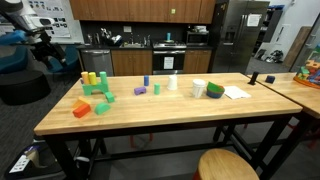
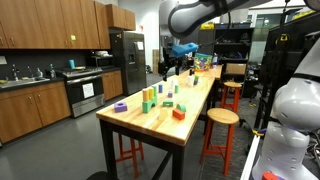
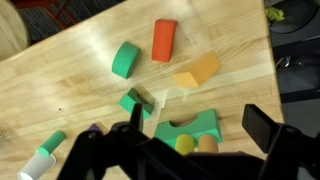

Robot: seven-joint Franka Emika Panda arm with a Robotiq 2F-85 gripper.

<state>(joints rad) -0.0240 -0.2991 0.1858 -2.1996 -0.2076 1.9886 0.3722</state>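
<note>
Wrist view, L to R, everything placed vs the green arch [image 3: 205, 122].

- **Far left of arch**, by the bottom edge: a white cylinder [image 3: 37, 165] w/ a green cylinder [image 3: 48, 142] just beside it, both on the wood table [image 3: 60, 90].
- **Up-left of arch**, well apart: a green rounded block [image 3: 125, 60].
- **Just left of arch**, near; can't tell if touching: a small green arch block [image 3: 135, 102].
- **Above arch**, further off: a red block [image 3: 163, 40].
- **At the arch**: its opening faces the top edge. A yellow round piece [image 3: 183, 146] & a tan round piece [image 3: 207, 143] sit side by side on top of the arch. The arch stands upright.
- **Up-right of arch**, near but apart: an orange block [image 3: 197, 70], set at a slant.

The gripper [image 3: 192, 135] has its fingers [image 3: 105, 150] spread wide, one either side of the arch, w/ nothing pinched btwn them. It hangs over the arch & no contact shows.

In an exterior view the gripper [image 1: 45, 45] is up in the air, left of the arch [image 1: 97, 90], which is at the table's far-left end.
</note>
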